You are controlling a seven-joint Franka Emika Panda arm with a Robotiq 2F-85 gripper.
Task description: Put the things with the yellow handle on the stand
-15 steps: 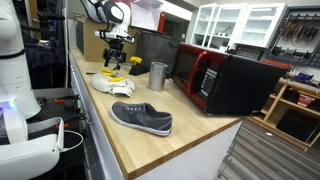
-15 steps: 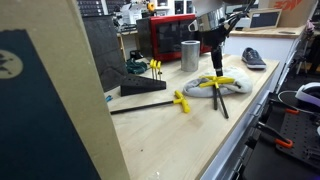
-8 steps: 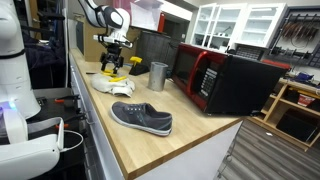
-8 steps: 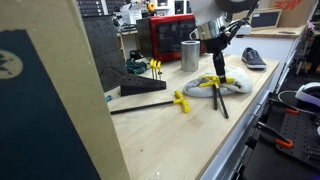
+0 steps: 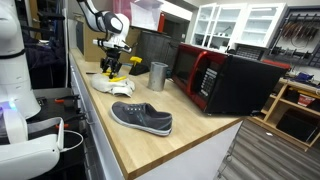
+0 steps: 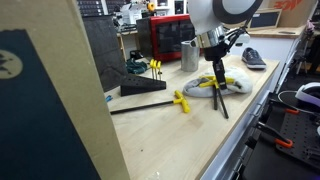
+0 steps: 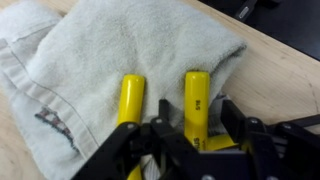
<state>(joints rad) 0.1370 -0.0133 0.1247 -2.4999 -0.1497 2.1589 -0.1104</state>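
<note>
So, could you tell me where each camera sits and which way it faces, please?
Exterior view: at the shoe end of the counter, facing along it to the arm and gripper over the white cloth.
Exterior view: at the opposite end by the stand, facing back; gripper shows, shoe beyond.
Wrist view: looks down on the white cloth and two yellow handles; gripper at the bottom.
Shared: both exterior views show shoe, white cloth, microwave, gripper.

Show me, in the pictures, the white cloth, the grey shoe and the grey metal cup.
white cloth (image 7: 130, 45): wrist view, middle of the fabric.
grey shoe (image 5: 140, 118): an exterior view, its side.
grey metal cup (image 5: 158, 76): an exterior view, its wall.
</note>
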